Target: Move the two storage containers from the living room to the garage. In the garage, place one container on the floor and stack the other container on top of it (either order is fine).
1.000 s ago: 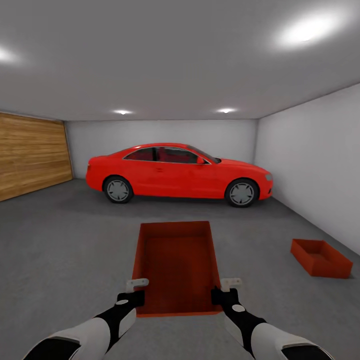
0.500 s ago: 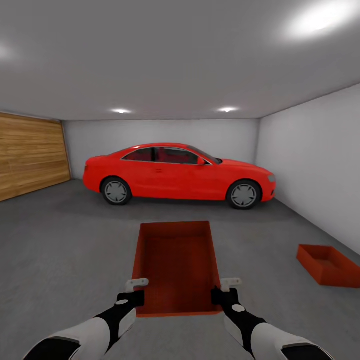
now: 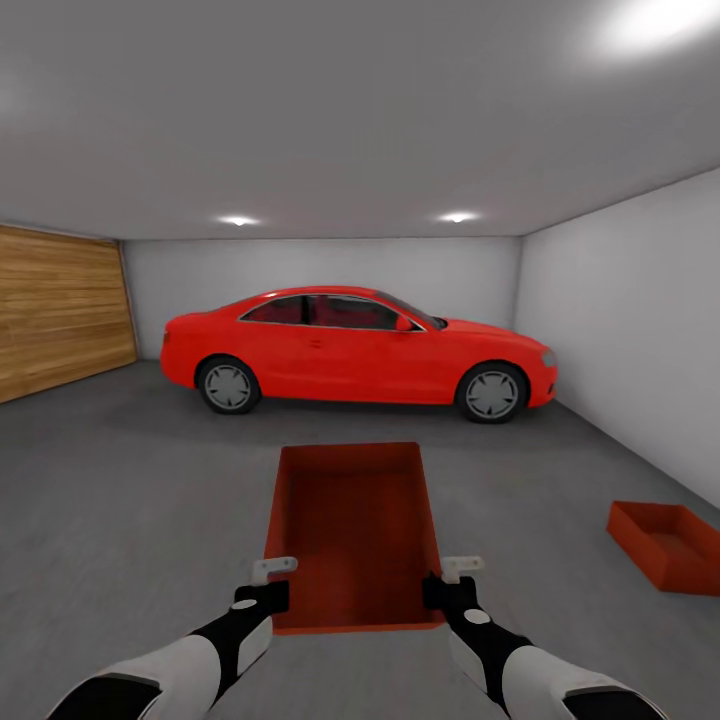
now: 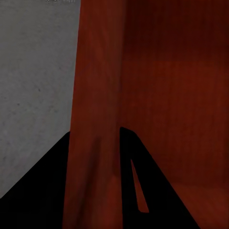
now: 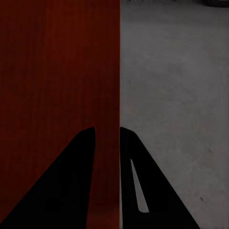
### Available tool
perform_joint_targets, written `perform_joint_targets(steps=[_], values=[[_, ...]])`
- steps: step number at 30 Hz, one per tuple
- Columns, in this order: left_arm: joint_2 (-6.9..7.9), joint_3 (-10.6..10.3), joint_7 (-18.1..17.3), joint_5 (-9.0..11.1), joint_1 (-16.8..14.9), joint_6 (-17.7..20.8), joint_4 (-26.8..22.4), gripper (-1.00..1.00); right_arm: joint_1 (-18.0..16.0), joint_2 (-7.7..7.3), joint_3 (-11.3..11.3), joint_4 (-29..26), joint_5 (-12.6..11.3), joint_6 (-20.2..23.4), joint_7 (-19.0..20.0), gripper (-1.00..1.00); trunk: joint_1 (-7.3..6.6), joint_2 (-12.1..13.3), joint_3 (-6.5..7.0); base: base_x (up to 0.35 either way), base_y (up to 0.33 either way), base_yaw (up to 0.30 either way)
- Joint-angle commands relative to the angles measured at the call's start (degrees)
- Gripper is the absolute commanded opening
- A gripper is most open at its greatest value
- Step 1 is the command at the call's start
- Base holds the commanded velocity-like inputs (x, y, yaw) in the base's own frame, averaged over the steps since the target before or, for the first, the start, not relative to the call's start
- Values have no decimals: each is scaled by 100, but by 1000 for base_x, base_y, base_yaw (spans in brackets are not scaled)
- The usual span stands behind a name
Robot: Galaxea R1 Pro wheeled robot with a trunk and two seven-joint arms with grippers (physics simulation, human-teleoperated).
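My left gripper (image 4: 112, 143) has its two dark fingers (image 4: 43, 191) straddling the left side wall of the storage container (image 3: 352, 530) I carry, one finger outside and one inside, pinched against the wall. My right gripper (image 5: 107, 138) does the same on the opposite wall, its fingers (image 5: 62, 181) closed onto the thin red edge. In the head view the left gripper (image 3: 268, 585) and right gripper (image 3: 450, 582) sit at the near corners of the bin, which stretches away from me between both arms, open side up, held above the floor (image 3: 130, 500).

The second storage container (image 3: 668, 545) lies on the dark grey concrete well off to my right, near the white side wall (image 3: 630, 340), partly cut by the picture's edge.

Farther ahead a red car (image 3: 350, 345) is parked broadside across the garage, with the wood-panelled door (image 3: 60, 310) on the left.
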Motion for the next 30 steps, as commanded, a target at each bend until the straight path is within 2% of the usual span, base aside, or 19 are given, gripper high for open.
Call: perform_joint_targets(steps=[1, 30], values=[[71, 234, 38, 95, -2, -23, 18, -100, -9, 4, -353, -16, 115, -98, -29, -100, 4, -6, -9, 320, 0, 0], [71, 234, 36, 95, -2, -23, 18, -100, -9, 5, -353, -16, 115, -98, -29, -100, 4, -6, -9, 320, 0, 0]])
